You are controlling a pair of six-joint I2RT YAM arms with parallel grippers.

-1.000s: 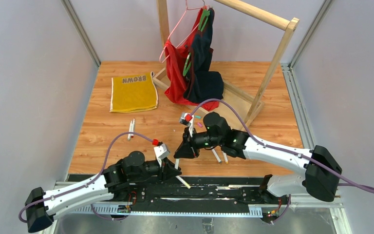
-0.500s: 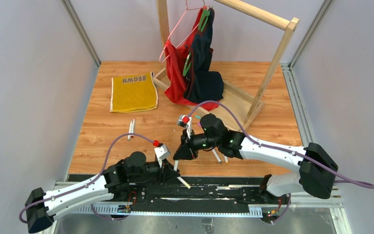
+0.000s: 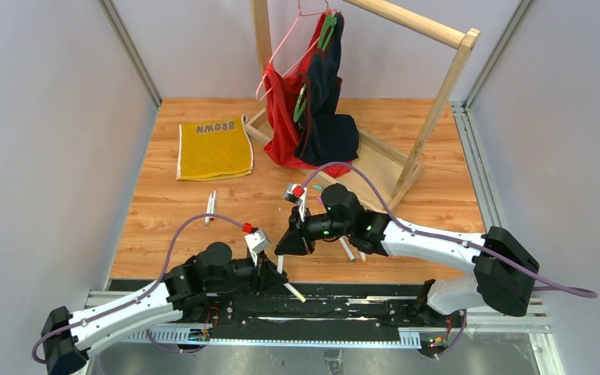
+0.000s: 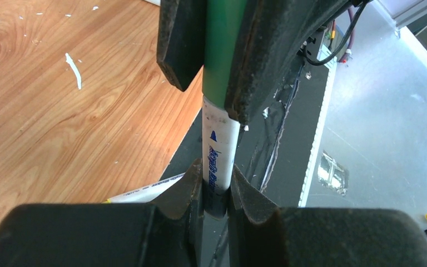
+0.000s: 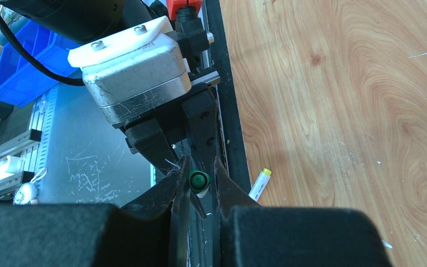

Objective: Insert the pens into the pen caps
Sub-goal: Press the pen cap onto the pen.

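My left gripper (image 3: 269,271) is shut on a white pen (image 4: 219,156) and holds it over the table's near edge. The pen's upper end sits inside a green cap (image 4: 222,50). My right gripper (image 3: 290,244) is closed around that cap from above; the cap's end (image 5: 199,181) shows between its fingers. A yellow-tipped pen (image 3: 294,291) lies on the black rail below and also shows in the right wrist view (image 5: 259,184). Two more pens (image 3: 348,250) lie under the right arm. Another two pens lie to the left.
A yellow cloth (image 3: 214,148) lies at the back left. A wooden clothes rack (image 3: 437,101) with red and dark garments (image 3: 312,117) on hangers stands at the back. The black base rail (image 3: 336,301) runs along the near edge. Blue bins (image 5: 16,67) sit beyond it.
My right gripper has moved slightly left and down toward the left gripper with the green cap. The left gripper has shifted slightly left with the pen.
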